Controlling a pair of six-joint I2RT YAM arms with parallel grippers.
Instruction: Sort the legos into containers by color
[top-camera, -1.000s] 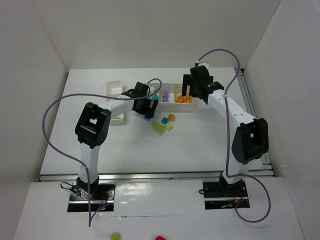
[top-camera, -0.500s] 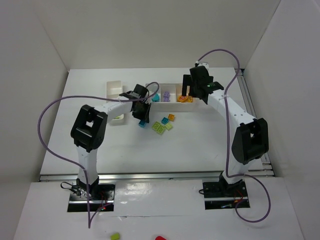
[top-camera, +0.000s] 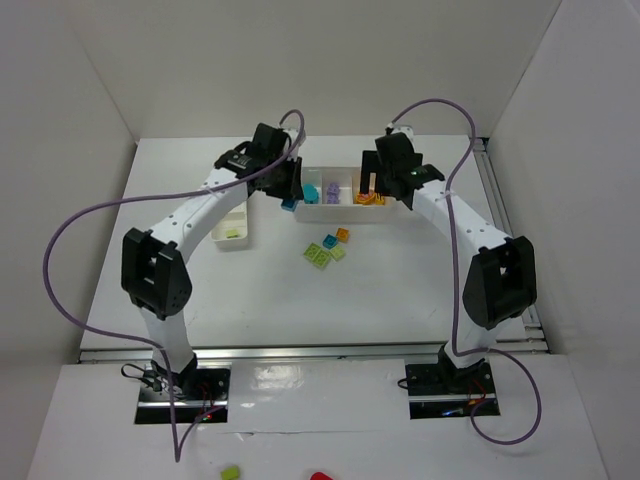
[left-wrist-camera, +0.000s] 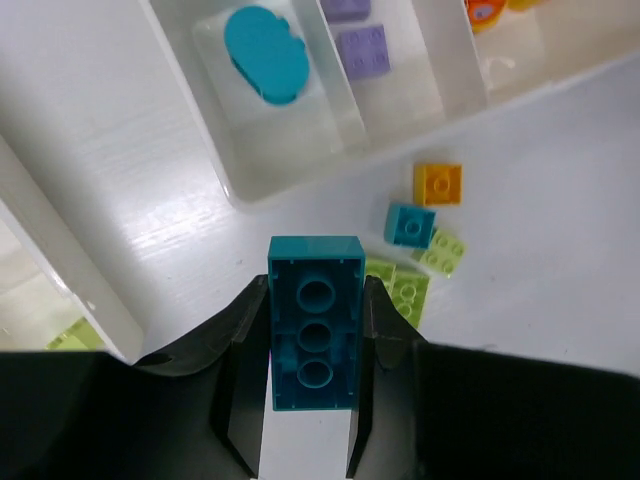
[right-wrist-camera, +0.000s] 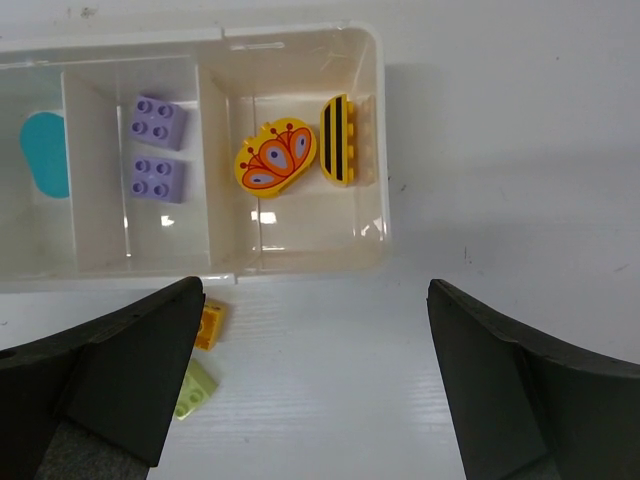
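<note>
Yr L gripper (left-wrist-camera: 315, 292) is clamped on a long teal brick (left-wrist-camera: 316, 345), over bare table just beside the L end of the 3-compartment tray (left-wrist-camera: 262, 190). In that tray: teal rounded pc (left-wrist-camera: 266, 40) L, purple bricks (right-wrist-camera: 157, 122) mid, yellow-orange pcs (right-wrist-camera: 275, 158) R. Yr R gripper (right-wrist-camera: 320, 380) gapes wide, nothing in it, over the tray's near wall. Loose on the table, close together: orange brick (left-wrist-camera: 438, 184), small teal brick (left-wrist-camera: 410, 224), lime bricks (left-wrist-camera: 440, 252).
</note>
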